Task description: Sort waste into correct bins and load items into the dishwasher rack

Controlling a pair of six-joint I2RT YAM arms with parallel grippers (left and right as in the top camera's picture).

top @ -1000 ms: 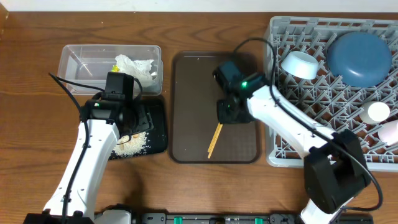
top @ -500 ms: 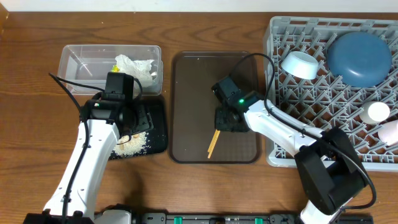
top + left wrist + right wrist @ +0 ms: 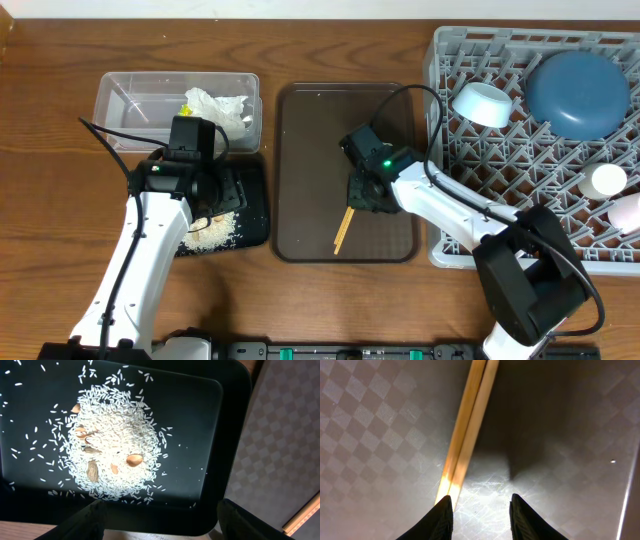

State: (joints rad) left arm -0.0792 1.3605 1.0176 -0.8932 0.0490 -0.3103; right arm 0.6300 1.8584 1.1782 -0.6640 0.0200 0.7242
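Note:
Two wooden chopsticks [image 3: 344,226] [image 3: 470,425] lie side by side on the brown serving tray [image 3: 300,150]. My right gripper [image 3: 362,192] [image 3: 481,497] is low over the tray at their upper end, open. Its left finger [image 3: 439,517] touches the sticks' near end, and only bare tray shows between the fingers. My left gripper [image 3: 222,192] [image 3: 161,505] hangs wide open over the black tray [image 3: 256,215] [image 3: 230,435], above the pile of rice scraps [image 3: 212,232] [image 3: 107,445]. White tissue [image 3: 218,103] and a yellow-green wrapper [image 3: 187,107] lie in the clear tub [image 3: 130,100].
The grey dishwasher rack [image 3: 480,150] fills the right side. It holds the dark blue plate [image 3: 578,93], the pale bowl [image 3: 482,103] and two white cups [image 3: 608,180] [image 3: 628,212]. Brown nut-like bits [image 3: 134,460] lie in the rice.
My right gripper has come down and toward the front of the brown tray, onto the chopsticks' upper end, and its fingers have narrowed a little. The left arm has not moved.

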